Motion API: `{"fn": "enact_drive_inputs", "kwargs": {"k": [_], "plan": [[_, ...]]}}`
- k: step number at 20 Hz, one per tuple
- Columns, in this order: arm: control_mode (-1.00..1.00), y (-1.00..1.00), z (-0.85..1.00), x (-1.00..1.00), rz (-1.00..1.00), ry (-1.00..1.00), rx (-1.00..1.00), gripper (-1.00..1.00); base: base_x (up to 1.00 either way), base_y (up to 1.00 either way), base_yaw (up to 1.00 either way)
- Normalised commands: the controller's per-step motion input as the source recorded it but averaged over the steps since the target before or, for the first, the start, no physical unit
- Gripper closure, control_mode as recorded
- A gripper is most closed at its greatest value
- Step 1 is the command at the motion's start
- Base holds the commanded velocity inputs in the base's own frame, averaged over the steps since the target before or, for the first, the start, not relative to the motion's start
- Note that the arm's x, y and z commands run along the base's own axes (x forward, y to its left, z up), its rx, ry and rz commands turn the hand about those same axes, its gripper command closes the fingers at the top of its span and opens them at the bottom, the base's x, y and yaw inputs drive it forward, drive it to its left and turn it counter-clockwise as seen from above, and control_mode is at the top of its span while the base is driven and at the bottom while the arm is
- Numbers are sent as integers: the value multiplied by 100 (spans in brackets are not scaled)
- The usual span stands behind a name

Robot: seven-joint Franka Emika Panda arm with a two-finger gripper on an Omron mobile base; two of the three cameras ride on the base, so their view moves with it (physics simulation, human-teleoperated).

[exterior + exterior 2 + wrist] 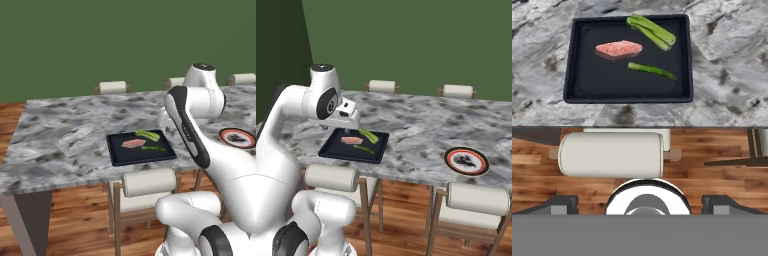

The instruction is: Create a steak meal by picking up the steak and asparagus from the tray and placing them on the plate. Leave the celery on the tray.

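Note:
The black tray (597, 80) lies near the front edge of the marble table. On it the pink mottled steak (618, 49) lies left of centre. The thick light green celery (652, 30) lies at the far right, and the thin dark asparagus (652, 71) lies nearer, right of the steak. From the right base view the tray (336, 148) holds the steak (348, 140), celery (369, 135) and asparagus (363, 149). The plate (466, 161) with its orange-red rim sits far to the right on the table. My gripper (641, 204) hangs open short of the tray, in front of the table's front edge, holding nothing; its hand (348, 117) hovers on my side of the tray.
A cushioned chair (148, 182) is tucked under the table edge just below the tray, and another (476, 199) stands in front of the plate. More chairs (382, 86) line the far side. The marble table (65, 135) stretches to the left.

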Motion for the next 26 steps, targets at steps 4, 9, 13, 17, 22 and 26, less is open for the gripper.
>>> {"fn": "enact_drive_inputs", "kwargs": {"k": [4, 9, 13, 17, 22, 26], "plan": [[-100, 6, -33, -6, 0, 0, 0, -100, 0, 0, 0], [-100, 17, -7, -1, 0, 0, 0, -100, 0, 0, 0], [-100, 5, 0, 2, 0, 0, 0, -100, 0, 0, 0], [-100, 1, 0, 1, 0, 0, 0, -100, 0, 0, 0], [-100, 0, 0, -1, 0, 0, 0, -100, 0, 0, 0], [-100, -1, 0, -24, 0, 0, 0, -100, 0, 0, 0]]}}
